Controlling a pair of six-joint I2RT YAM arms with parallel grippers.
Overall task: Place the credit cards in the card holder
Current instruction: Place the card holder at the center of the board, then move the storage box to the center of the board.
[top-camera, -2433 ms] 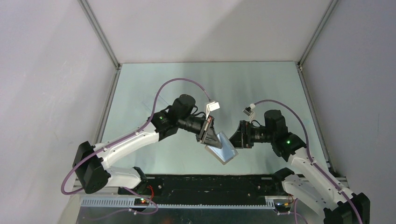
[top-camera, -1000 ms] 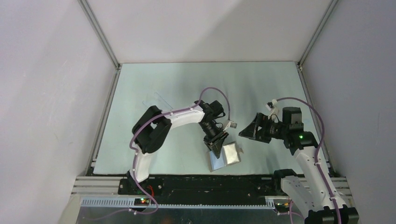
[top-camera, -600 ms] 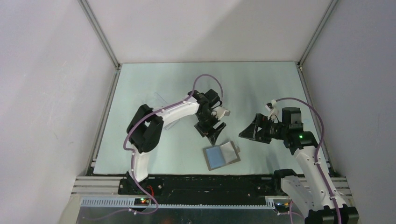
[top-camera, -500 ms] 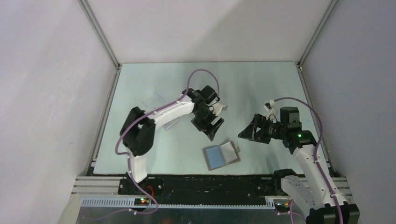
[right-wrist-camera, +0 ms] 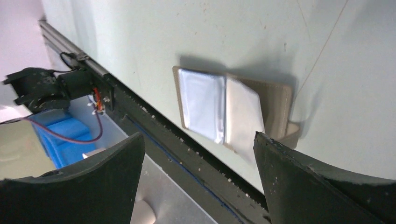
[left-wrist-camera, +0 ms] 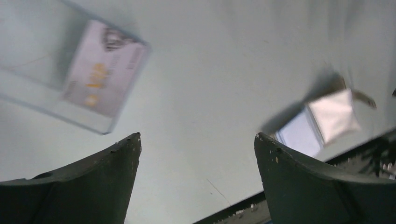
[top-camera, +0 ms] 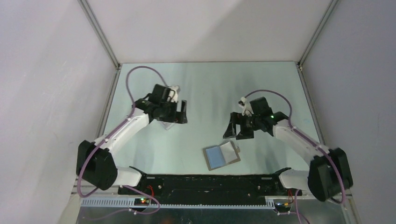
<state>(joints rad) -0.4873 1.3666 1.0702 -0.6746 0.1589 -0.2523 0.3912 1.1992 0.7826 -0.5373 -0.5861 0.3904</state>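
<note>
Soft, even light fills the scene. The table (top-camera: 205, 84) shows a streaky sheen. The left wrist view is blurred beyond the fingers. The right wrist view is sharp, with the holder (right-wrist-camera: 243, 116) glaring pale and casting a soft shadow.

Both arms reach out over the worktop (top-camera: 201, 88), each end effector holding nothing.
The left end effector (top-camera: 182, 113) hangs on the left side with jaws spread wide. The right end effector (top-camera: 234, 132) tilts down near centre, jaws likewise apart.
</note>
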